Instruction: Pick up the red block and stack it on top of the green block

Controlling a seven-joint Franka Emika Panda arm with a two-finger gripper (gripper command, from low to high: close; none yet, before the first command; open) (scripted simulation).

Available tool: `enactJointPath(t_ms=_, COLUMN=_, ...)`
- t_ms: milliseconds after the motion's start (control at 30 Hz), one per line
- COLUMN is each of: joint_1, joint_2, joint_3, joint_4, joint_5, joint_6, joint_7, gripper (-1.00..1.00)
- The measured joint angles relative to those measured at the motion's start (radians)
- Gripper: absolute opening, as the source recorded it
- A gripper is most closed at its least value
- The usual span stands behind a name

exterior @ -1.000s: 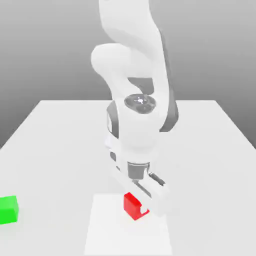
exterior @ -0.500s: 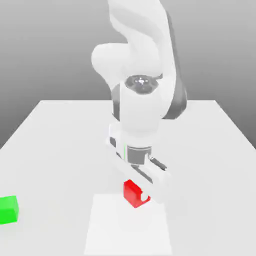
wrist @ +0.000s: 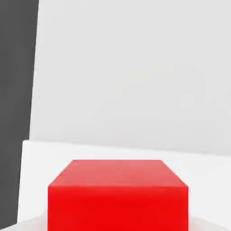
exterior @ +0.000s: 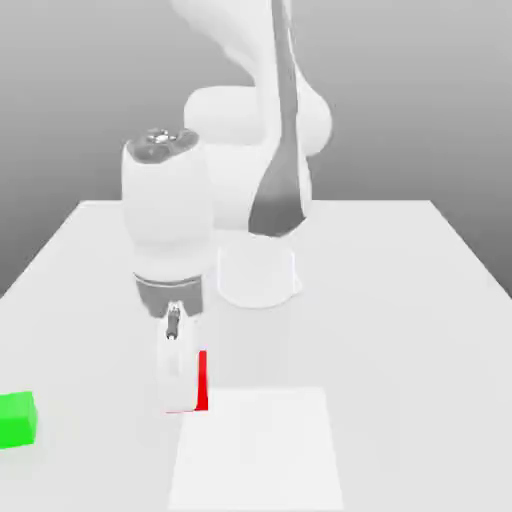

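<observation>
In the exterior view my gripper (exterior: pixel 186 385) hangs above the table, shut on the red block (exterior: pixel 202 380). Only a narrow red strip of the block shows beside the white fingers (exterior: pixel 176 375). The hand view has the red block (wrist: pixel 118 194) close up, held in front of the camera. The green block (exterior: pixel 17 418) sits on the table at the exterior view's far left edge, well to the left of my gripper and lower in the picture.
A brighter white square patch (exterior: pixel 258 450) lies on the white table (exterior: pixel 400 300) near the front edge. The arm's base (exterior: pixel 258 275) stands at the middle of the table behind my gripper.
The arm has swung toward the exterior view's left, carrying the red block off the white patch and toward the green block. The hand has turned, so the block now shows edge-on.
</observation>
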Motion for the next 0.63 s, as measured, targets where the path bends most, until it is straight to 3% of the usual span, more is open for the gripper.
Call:
enactJointPath(t_ms=333, joint_1=-0.16, joint_2=0.082, joint_3=-0.169, joint_4=0.172, joint_5=-0.004, joint_6=-0.097, joint_7=0.381, gripper=-1.0)
enactJointPath(t_ms=500, joint_1=-0.188, joint_2=0.225, joint_3=-0.174, joint_4=0.198, joint_5=0.036, joint_6=0.019, joint_7=0.395, gripper=-1.0)
enactJointPath(t_ms=533, joint_1=-0.191, joint_2=0.248, joint_3=-0.17, joint_4=0.199, joint_5=0.043, joint_6=0.039, joint_7=0.391, gripper=1.0)
enactJointPath(t_ms=633, joint_1=-0.191, joint_2=0.248, joint_3=-0.17, joint_4=0.199, joint_5=0.043, joint_6=0.039, joint_7=0.391, gripper=1.0)
